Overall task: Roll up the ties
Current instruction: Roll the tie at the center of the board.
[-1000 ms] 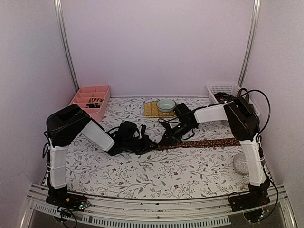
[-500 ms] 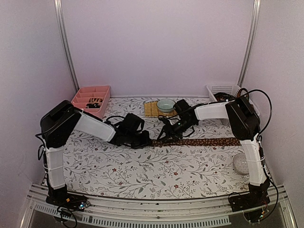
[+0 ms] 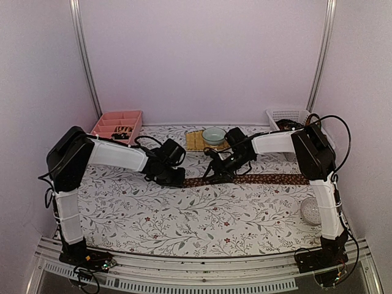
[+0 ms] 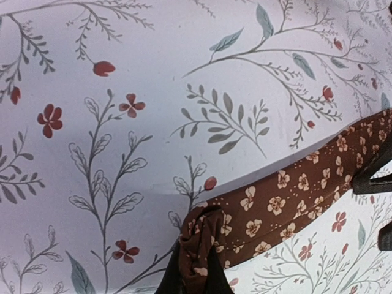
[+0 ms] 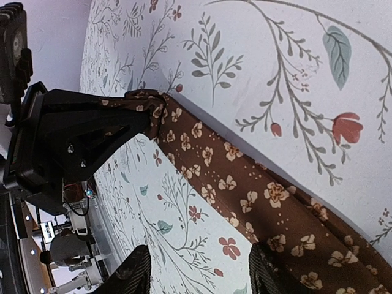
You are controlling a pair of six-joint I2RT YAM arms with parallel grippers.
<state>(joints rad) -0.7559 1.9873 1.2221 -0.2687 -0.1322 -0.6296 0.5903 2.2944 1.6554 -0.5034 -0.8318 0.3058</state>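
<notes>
Tie (image 3: 269, 179) of brown fabric with small cream flowers, laid flat on the floral cloth (image 3: 202, 226) of the table (image 3: 184, 252), in the middle band toward the right edge. Long axis left to right, parallel to the near edge. One end close to the right edge, the other near the table's centre, bunched into a small fold. Left gripper (image 3: 177, 180) clenched on that folded end, low against the cloth. Right gripper (image 3: 215, 173) just to the right of it, released, fingers (image 5: 138, 269) parted above the strip, grasping nothing.

Pale lilac walls on three sides, with metal uprights (image 3: 84, 61) toward the far corners. Pink tray (image 3: 116, 130) in the far left corner, white basket (image 3: 288, 115) in the far right corner. Bowl (image 3: 214, 135) on a woven mat (image 3: 195, 143) at the middle of the far edge. Pale round object (image 3: 310, 210) by the right edge, beside the right arm. Broad stretch of patterned cloth between tie and near edge, likewise toward the left edge.
</notes>
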